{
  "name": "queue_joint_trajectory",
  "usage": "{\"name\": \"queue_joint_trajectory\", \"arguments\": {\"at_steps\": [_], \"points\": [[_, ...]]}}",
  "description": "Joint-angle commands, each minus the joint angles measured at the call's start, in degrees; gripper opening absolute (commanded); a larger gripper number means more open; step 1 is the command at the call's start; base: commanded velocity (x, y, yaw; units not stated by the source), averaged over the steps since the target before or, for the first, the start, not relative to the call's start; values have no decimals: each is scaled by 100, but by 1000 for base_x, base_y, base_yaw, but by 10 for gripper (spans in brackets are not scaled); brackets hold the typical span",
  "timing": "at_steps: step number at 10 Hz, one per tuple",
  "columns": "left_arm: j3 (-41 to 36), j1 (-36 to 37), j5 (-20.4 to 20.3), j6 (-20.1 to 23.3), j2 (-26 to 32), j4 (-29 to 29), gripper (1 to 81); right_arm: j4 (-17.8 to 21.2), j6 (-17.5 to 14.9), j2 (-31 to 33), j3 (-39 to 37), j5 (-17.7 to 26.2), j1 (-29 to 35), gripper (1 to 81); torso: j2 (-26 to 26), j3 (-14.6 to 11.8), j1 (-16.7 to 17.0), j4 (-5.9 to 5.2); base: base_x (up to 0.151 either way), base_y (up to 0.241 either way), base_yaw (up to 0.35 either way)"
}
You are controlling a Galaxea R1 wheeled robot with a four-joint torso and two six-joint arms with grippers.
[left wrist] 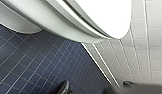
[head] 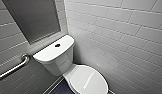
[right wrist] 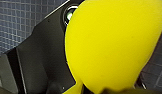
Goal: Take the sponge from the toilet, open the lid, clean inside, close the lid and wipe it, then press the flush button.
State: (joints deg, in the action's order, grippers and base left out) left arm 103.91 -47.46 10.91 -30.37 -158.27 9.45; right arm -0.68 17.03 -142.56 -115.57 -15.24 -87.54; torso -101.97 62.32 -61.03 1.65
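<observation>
Yellow sponge sits very close to the lens in the right wrist view. Its narrow end is pinched in the right gripper. The sponge hangs in the air above a dark blue small-tiled floor, next to the robot's own dark plate.

Head view: a white glossy toilet stands in a corner btwn white-tiled walls. Its lid is down, flat on the bowl. Behind it, the tank top has a dark round flush button approx. at its middle. A metal grab bar is fixed to the wall at pic left of the tank. A grey framed panel is set in the wall above the tank.

Left wrist view: the toilet's white rim is seen from low and close, w/ blue floor under it and white wall tiles alongside. The left gripper shows as dark parts at the frame edge, apart from the bowl. It is spread open.
</observation>
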Motion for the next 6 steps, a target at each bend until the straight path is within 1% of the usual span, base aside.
{"name": "queue_joint_trajectory", "arguments": {"at_steps": [1,2,4,6], "points": [[-257,593,245,-57,-91,-13,811,-405,-59,40,-115,557,-207,10,0,2,0,0,0,0,0],[-231,593,245,-136,-143,4,811,-705,-51,102,18,478,-216,10,0,2,0,0,0,0,0],[-266,707,201,-242,-197,-4,811,-732,-42,76,18,478,-207,10,0,0,0,0,0,0,0],[-240,795,157,-488,-285,13,811,-732,-42,76,26,478,-190,10,0,2,0,0,0,0,0]]}}
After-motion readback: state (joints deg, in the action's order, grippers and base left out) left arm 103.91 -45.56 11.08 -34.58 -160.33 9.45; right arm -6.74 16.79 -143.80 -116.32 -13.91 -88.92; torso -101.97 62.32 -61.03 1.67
